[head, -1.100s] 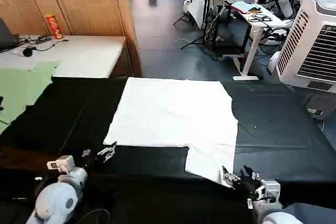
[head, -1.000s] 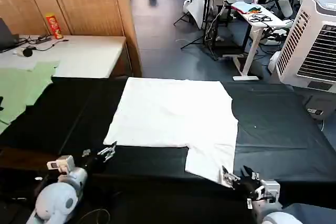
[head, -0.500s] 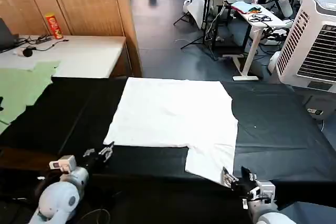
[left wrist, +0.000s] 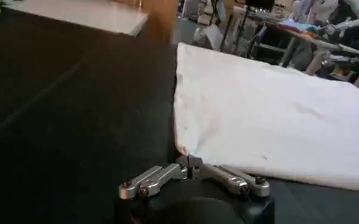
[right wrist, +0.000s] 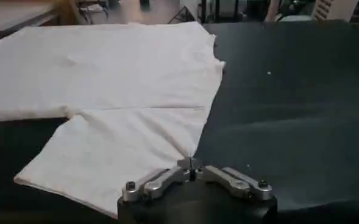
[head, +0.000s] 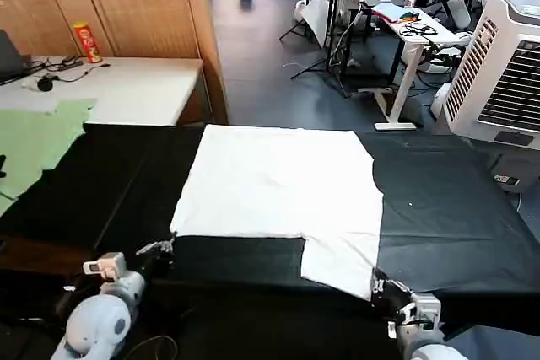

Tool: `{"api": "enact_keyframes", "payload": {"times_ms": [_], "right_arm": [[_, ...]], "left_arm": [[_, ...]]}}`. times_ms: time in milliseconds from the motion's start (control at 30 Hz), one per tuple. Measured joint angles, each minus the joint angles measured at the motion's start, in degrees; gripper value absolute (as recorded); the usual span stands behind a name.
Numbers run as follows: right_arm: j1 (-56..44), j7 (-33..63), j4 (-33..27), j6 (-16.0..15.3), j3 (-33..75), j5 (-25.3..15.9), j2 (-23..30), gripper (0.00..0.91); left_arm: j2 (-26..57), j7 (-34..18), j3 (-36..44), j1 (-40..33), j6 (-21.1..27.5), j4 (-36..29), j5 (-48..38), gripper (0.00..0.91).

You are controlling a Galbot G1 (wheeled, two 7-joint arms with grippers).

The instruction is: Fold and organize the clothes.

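On the far left, a pale green garment [head: 34,145] lies at the edge of the black table [head: 456,217], and nobody is touching it. Next comes the left gripper [head: 158,248], low at the near edge of the table. A second ago it was a bit out from the shirt with its fingers spread. Now its tips are pressed together on the near left corner of the white T-shirt [head: 283,187], and the left wrist view shows the two fingers meeting in a point right at that corner [left wrist: 189,163]. The T-shirt lies flat in the middle of the black table, plain side up, with one sleeve sticking out toward the robot on the right. Its left corner is still about where it was before. On the right, the right gripper [head: 381,286] has come down a little, and its fingers are closed on the near corner of that sleeve [right wrist: 191,163]. The sleeve edge still sits close to the table's front. So both corners look caught, which likely means the robot is ready to lift them and make the first fold.
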Motion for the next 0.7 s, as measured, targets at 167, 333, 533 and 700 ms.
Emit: {"api": "enact_keyframes", "payload": {"times_ms": [167,333,533,700], "right_arm": [[-4.71,1.12,4.37,0.26,0.05,-0.14,0.71,0.039],[-6.63,0.91,5.53,0.94,0.44,-0.21,0.71,0.039],[-3.11,-2.0,3.63,7.51,1.58,2.88,-1.0,0.039],[4.64,-2.35,-3.78,11.19,0.92,5.11,-3.26,0.039]], "left_arm": [[0.11,-1.46,-2.04,4.51,-0.34,-4.95,0.03,0.0],[0.02,-1.78,-4.04,9.48,-1.64,-9.26,-0.04,0.0],[-1.16,-2.49,-5.09,10.88,-3.96,-10.42,-0.09,0.0],[-3.05,-2.64,-3.82,8.24,-5.52,-9.21,1.77,0.0]]}}
